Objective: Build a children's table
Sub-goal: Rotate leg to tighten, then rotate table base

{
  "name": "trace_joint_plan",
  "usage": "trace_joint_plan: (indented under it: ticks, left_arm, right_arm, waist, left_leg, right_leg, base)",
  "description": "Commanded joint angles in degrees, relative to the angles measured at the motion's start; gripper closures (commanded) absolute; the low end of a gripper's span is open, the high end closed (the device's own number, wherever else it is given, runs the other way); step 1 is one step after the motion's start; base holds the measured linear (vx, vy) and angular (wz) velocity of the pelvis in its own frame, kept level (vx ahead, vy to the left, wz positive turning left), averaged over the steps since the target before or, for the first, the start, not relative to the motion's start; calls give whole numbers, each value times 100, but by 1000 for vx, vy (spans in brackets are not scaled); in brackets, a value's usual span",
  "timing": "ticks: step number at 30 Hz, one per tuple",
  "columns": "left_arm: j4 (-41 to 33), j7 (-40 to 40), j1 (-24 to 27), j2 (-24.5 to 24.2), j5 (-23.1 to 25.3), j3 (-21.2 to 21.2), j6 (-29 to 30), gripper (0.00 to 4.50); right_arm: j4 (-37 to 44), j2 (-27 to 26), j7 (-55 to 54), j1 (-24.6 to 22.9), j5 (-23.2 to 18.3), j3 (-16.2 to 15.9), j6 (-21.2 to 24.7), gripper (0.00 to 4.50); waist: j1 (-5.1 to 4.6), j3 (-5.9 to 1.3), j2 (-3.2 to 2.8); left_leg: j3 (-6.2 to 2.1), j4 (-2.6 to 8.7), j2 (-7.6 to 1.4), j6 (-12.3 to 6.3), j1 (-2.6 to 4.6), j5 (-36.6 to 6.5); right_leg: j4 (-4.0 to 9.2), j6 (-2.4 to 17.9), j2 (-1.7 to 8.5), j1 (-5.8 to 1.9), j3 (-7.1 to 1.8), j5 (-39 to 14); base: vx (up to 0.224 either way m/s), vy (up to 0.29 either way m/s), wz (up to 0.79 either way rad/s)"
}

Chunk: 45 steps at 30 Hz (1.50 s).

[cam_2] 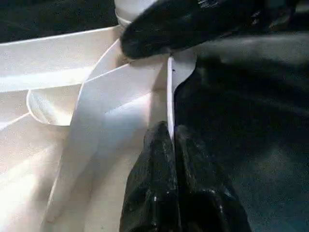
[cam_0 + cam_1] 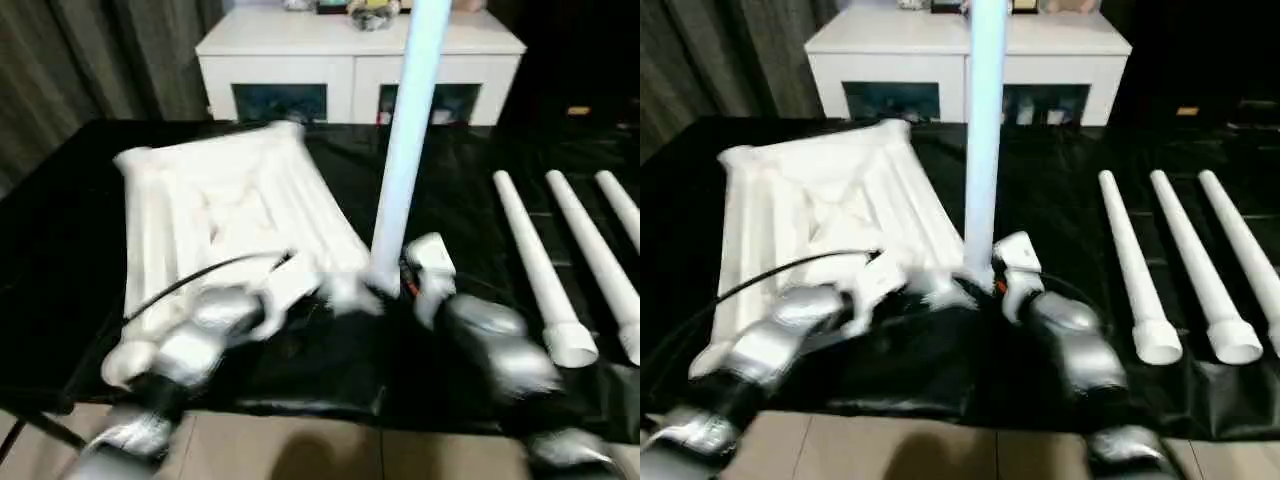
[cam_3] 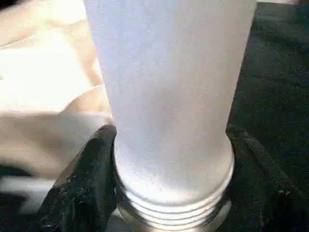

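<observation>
I see the tabletop lying upside down on the black table cover, its ribbed side up. My left gripper is closed on the thin rim at the near corner of the tabletop, moving it. My right gripper is clamped around the first leg, one finger on each side just above its threaded end, and the leg stands upright just beside the left gripper, at that corner socket. I judge the leg is not yet screwed home, because threads are showing. Three other legs lie well apart from my right gripper, on its outer side, untouched. So most of the work is left.
</observation>
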<state>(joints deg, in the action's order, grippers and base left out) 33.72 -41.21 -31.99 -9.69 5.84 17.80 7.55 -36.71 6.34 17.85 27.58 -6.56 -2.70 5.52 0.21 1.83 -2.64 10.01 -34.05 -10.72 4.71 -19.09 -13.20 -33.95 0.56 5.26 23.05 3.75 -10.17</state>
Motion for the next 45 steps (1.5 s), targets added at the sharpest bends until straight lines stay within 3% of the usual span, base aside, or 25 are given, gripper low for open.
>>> trace_joint_plan:
  ticks: [1, 3, 6, 8, 12, 13, 15, 18, 20, 24, 27, 29, 31, 32, 33, 34, 35, 36, 38, 40, 42, 43, 44, 45]
  left_arm:
    - [251, 432, -58, 167, 7, -83, -66, 450]
    - [480, 685, -217, 359, 57, -87, -133, 450]
    - [900, 1011, -498, 649, 152, -47, -278, 450]
    - [1035, 1077, -580, 724, 173, -52, -324, 450]
    - [1291, 1071, -725, 784, 230, -55, -519, 450]
    - [1291, 1071, -725, 784, 230, -55, -519, 450]
    - [1382, 966, -736, 754, 241, -53, -824, 450]
    - [1391, 849, -716, 739, 202, -78, -1148, 450]
    - [1380, 810, -705, 762, 129, -131, -1277, 450]
    - [1434, 1101, -773, 837, 51, -297, -1579, 450]
    - [1385, 1106, -802, 874, -91, -439, -1681, 395]
    - [1263, 1068, -816, 894, -316, -645, -1680, 382]
    - [989, 1092, -813, 870, -590, -931, -1650, 366]
    - [896, 1106, -812, 852, -665, -1019, -1670, 354]
    - [696, 1107, -784, 775, -785, -1154, -1623, 348]
    - [522, 1149, -753, 683, -859, -1272, -1591, 344]
    - [378, 1238, -728, 564, -898, -1394, -1508, 338]
    - [348, 1263, -723, 533, -905, -1429, -1492, 328]
    - [260, 1934, -667, -14, -750, -1876, -1259, 317]
    - [269, 2066, -657, -114, -706, -1943, -1239, 303]
    - [300, 2573, -554, -527, -548, -2242, -1045, 285]
    - [258, 2878, -435, -832, -415, -2438, -899, 285]
    - [21, 3268, -92, -1419, -158, -2798, -542, 276]
    - [-40, 3304, -4, -1541, -111, -2863, -460, 276]
  right_arm:
    - [-543, -61, -982, 2, -14, 433, 252, 178]
    - [-711, -194, -1449, 95, -50, 589, 223, 178]
    - [-953, -353, -2022, 266, 98, 631, 110, 178]
    - [-1065, -420, -2122, 347, 137, 636, 79, 178]
    - [-1220, -576, -1916, 526, 36, 645, -185, 178]
    - [-1220, -576, -1916, 526, 36, 645, -185, 178]
    - [-1113, -552, -1846, 539, 0, 650, -275, 122]
    - [-888, -463, -1820, 515, 81, 569, -319, 91]
    - [-584, -351, -1842, 425, 226, 499, -314, 83]
    - [494, -144, -1583, -36, 188, 520, -55, 83]
    - [1118, -23, -1459, -374, 215, 459, 125, 77]
    - [1716, 63, -1322, -718, 197, 376, 283, 77]
    - [2340, 145, -1130, -1073, 111, 272, 424, 77]
    - [2557, 173, -1060, -1193, 72, 235, 480, 77]
    - [2848, 198, -875, -1360, -49, 175, 531, 77]
    - [3058, 219, -675, -1486, -188, 118, 559, 77]
    - [3202, 268, -506, -1581, -250, 41, 582, 77]
    - [3255, 281, -463, -1610, -262, 21, 606, 77]
    - [3553, 417, -121, -1845, -343, -117, 749, 77]
    - [3596, 433, -81, -1879, -357, -131, 784, 77]
    - [3604, 460, -48, -1927, -334, -142, 883, 77]
    - [3519, 482, -138, -1910, -197, -153, 1000, 77]
    - [3251, 487, -354, -1819, 48, -162, 1250, 77]
    - [3178, 485, -406, -1790, 96, -166, 1305, 77]
  waist:
    - [-8, -211, 90]
    - [-3, -233, 86]
    - [26, -260, 65]
    - [50, -282, 65]
    - [54, -305, 56]
    - [52, -302, 59]
    - [53, -284, 83]
    - [63, -278, 87]
    - [91, -290, 97]
    - [196, -314, 97]
    - [215, -353, 60]
    - [255, -398, 30]
    - [258, -390, 65]
    - [267, -383, 62]
    - [266, -364, 36]
    - [266, -343, 59]
    - [260, -336, 22]
    - [241, -323, 35]
    - [192, -270, 19]
    - [139, -270, 7]
    - [125, -286, 8]
    - [125, -296, -20]
    - [78, -299, -6]
    - [52, -313, -29]
  left_leg:
    - [-63, 487, -135, -135, -65, -1472]
    - [-64, 486, -136, -162, -64, -1430]
    - [-30, 460, -126, -179, -40, -1223]
    - [-15, 433, -128, -328, -75, -946]
    - [-27, 407, -140, -548, -131, -625]
    - [-23, 408, -136, -571, -131, -646]
    - [-20, 424, -143, -581, -125, -823]
    - [-27, 436, -143, -532, -120, -973]
    - [-19, 426, -155, -540, -109, -823]
    - [-13, 387, -165, -726, -141, -341]
    - [-18, 353, -161, -794, -138, -125]
    - [-37, 279, -163, -1047, -162, 411]
    - [-33, 257, -163, -1231, -189, 518]
    - [-24, 260, -168, -1294, -180, 392]
    - [-23, 276, -171, -1294, -182, 199]
    - [-19, 299, -192, -1246, -191, -49]
    - [-26, 311, -194, -1187, -197, -157]
    - [-26, 332, -196, -1125, -203, -268]
    - [-26, 395, -196, -774, -184, -855]
    - [-52, 422, -178, -543, -201, -962]
    - [-48, 410, -174, -421, -159, -930]
    - [-51, 403, -173, -386, -164, -778]
    - [-77, 403, -154, -326, -222, -540]
    - [-87, 399, -151, -306, -211, -491]
  right_leg:
    - [593, 685, 274, -172, -207, -2798]
    - [573, 722, 267, -188, -204, -2606]
    - [526, 951, 252, -180, -225, -1975]
    - [447, 1162, 251, -229, -230, -1285]
    - [395, 1328, 277, -286, -211, -878]
    - [400, 1335, 272, -286, -208, -888]
    - [425, 1311, 281, -289, -207, -1123]
    - [466, 1171, 293, -278, -214, -1534]
    - [457, 1147, 287, -260, -218, -1448]
    - [366, 1188, 271, -288, -226, -696]
    - [296, 1292, 271, -290, -223, -209]
    - [198, 1422, 248, -294, -221, 714]
    - [178, 1509, 255, -286, -204, 902]
    - [200, 1516, 267, -280, -203, 735]
    - [226, 1494, 267, -280, -198, 452]
    - [260, 1437, 275, -289, -199, 139]
    - [266, 1417, 277, -285, -195, -13]
    - [287, 1376, 262, -289, -188, -159]
    - [364, 1194, 235, -270, -182, -897]
    - [389, 994, 235, -288, -192, -1145]
    - [384, 974, 210, -254, -199, -1068]
    - [358, 1004, 207, -253, -204, -831]
    - [281, 996, 192, -297, -187, -482]
    - [269, 1001, 198, -295, -184, -416]
  base:
    - [0, 0, 0]
    - [0, 0, 0]
    - [0, 0, 0]
    - [0, 0, 0]
    - [0, 0, 0]
    - [0, 0, 0]
    - [0, 0, 0]
    - [0, 0, 0]
    - [0, 0, 0]
    - [0, 0, 0]
    - [0, 0, 0]
    - [0, 0, 0]
    - [0, 0, 0]
    - [0, 0, 0]
    - [0, 0, 0]
    - [0, 0, 0]
    - [0, 0, 0]
    - [0, 0, 0]
    - [0, 0, 0]
    - [0, 0, 0]
    - [0, 0, 0]
    - [0, 0, 0]
    - [0, 0, 0]
    - [0, 0, 0]
